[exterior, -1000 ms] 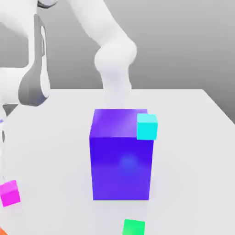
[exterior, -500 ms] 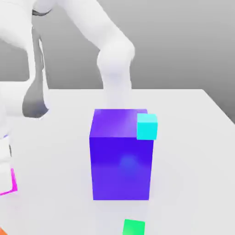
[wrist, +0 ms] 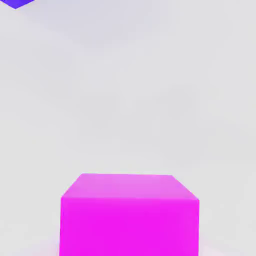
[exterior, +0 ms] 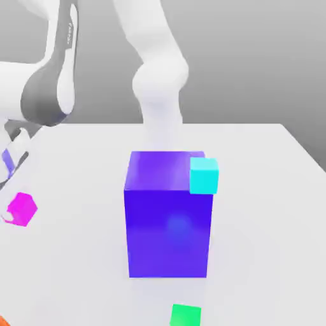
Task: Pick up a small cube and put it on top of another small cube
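Observation:
The small cube (exterior: pixel 22 209), bright magenta, hangs tilted above the white table (exterior: pixel 267 210) at the exterior view's far left. My gripper (exterior: pixel 13 202) comes down from the white and grey hand at that left edge and is shut on the cube. In the hand view the same small cube (wrist: pixel 129 215) sits very close, with bare table beyond it. A cyan cube (exterior: pixel 204 175) sits at the upper right corner of the big blue-violet block (exterior: pixel 169 223). A green cube (exterior: pixel 186 316) lies at the front edge of the exterior view.
The tall blue-violet block stands mid-table, and its corner (wrist: pixel 15 3) shows in the hand view. The arm's white links rise behind the block. A sliver of something orange (exterior: pixel 2 321) shows at the exterior view's lower left corner.
The gripper came down over the magenta cube at the front left and shut on it. The cube has since risen off the table, tilted, with the hand swinging upward.

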